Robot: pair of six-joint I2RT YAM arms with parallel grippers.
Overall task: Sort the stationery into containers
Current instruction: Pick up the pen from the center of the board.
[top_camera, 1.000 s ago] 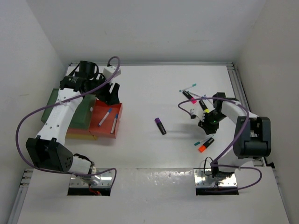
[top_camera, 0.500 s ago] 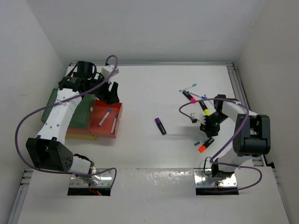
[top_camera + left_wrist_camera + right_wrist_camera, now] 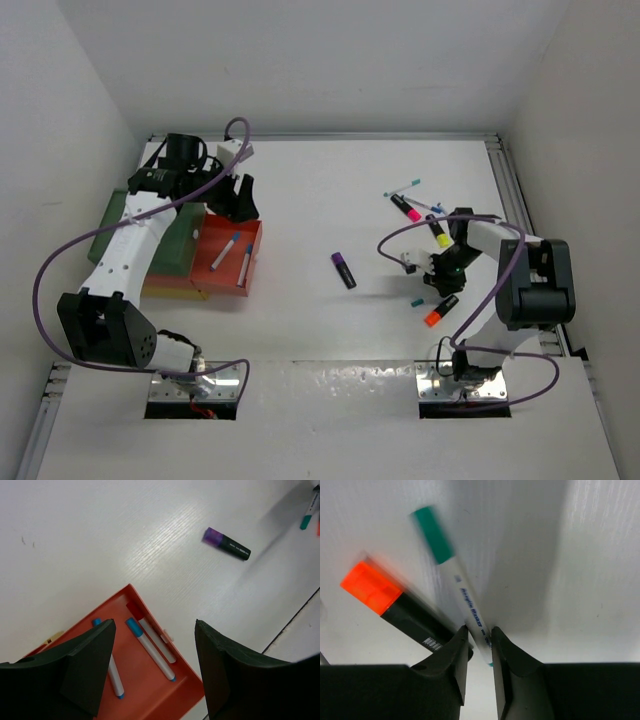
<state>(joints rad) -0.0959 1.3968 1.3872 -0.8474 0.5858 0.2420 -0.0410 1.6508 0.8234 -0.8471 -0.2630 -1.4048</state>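
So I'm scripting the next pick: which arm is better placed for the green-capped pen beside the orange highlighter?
Right. Its tool has a finger against each side of the green-capped pen. The left tool hangs open over the red-orange tray, well away from that pen.

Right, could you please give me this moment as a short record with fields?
left gripper: open, empty, above the red-orange tray
tray contents: two blue-capped pens and a red-capped one
right gripper: closed on the green-capped pen, low at the table
orange highlighter: lying right beside that pen
purple highlighter: loose, mid-table, apart from both arms
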